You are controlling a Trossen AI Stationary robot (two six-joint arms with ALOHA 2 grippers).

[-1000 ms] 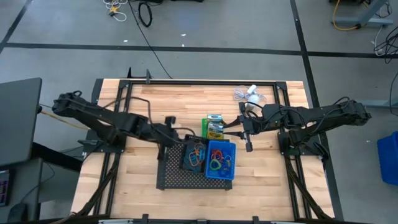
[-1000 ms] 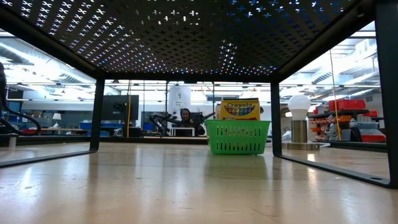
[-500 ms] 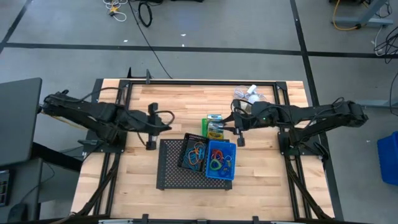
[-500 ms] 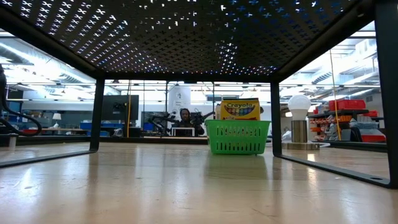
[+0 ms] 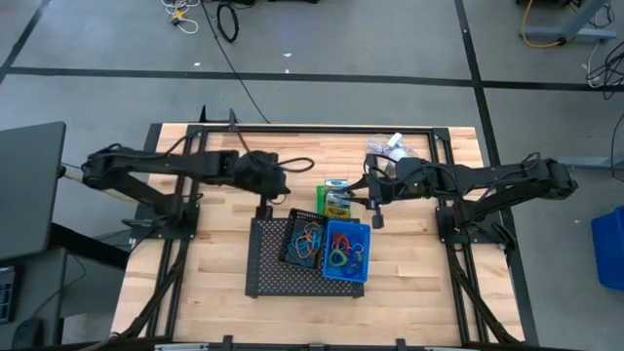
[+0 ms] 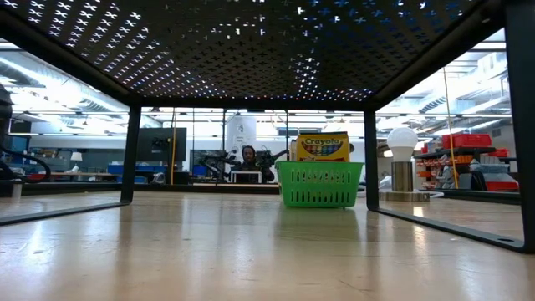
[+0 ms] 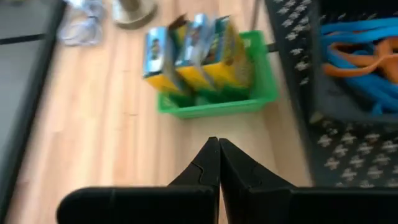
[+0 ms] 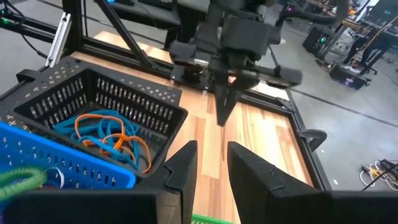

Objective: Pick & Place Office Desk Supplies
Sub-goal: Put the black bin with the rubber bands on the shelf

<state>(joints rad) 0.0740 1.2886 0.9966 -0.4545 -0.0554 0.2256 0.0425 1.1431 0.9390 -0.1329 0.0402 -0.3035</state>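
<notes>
On the wooden table (image 5: 195,292), a large flat black mesh tray (image 5: 265,273) carrying a small black plastic bin (image 5: 301,243) of orange and blue rubber-band loops (image 5: 310,235) beside a small blue plastic bin (image 5: 346,252) of coloured loops. Just beyond the tray, a small green plastic bin (image 5: 334,198) with the yellow crayon box (image 6: 323,146) upright inside. Left gripper (image 5: 261,209) clenched on nothing above the tray's far left corner; right gripper (image 5: 375,218) parted and empty near the blue bin's far edge.

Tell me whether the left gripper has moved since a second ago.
Yes. In the high view the left gripper has pulled back off the black mesh tray, now sitting just past its far edge, left of the green bin.
</notes>
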